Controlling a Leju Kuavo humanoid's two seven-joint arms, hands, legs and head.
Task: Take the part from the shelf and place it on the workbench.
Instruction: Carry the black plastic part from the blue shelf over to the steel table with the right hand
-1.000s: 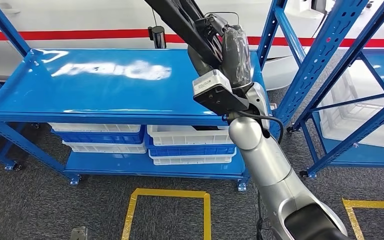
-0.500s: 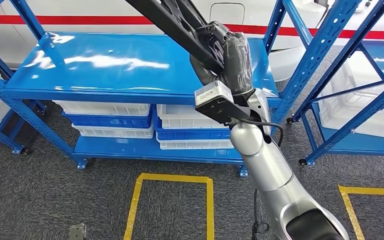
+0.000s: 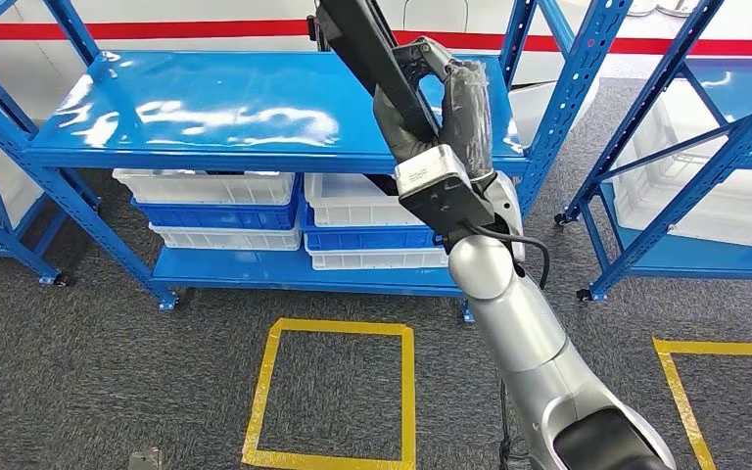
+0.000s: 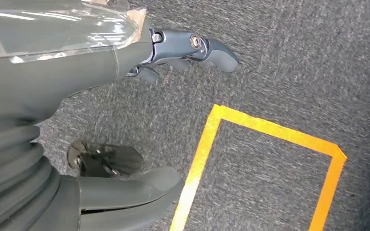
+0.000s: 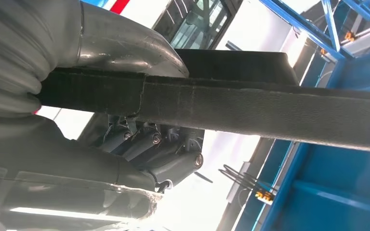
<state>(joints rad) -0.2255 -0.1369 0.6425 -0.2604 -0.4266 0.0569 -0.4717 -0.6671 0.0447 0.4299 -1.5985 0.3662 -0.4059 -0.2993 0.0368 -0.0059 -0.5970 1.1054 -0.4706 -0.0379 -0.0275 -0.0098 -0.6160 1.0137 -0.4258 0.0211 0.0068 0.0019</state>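
Pickup is done: the long black part point(image 3: 367, 59) is clamped in the right hand point(image 3: 441, 108), held up over the blue shelf point(image 3: 206, 117). Left hand point(image 4: 125, 120) hangs loose w/ fingers apart, nothing held. Placing on the workbench is judged still left.

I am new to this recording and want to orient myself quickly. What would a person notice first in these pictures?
First, the right hand, raised in the middle of the head view and gripping a long black part that slants up toward the picture's top. Behind it stands a blue shelf with a glossy top, and white and blue bins stacked below. On the grey carpet in front lies a yellow tape square; the left hand hangs above it.
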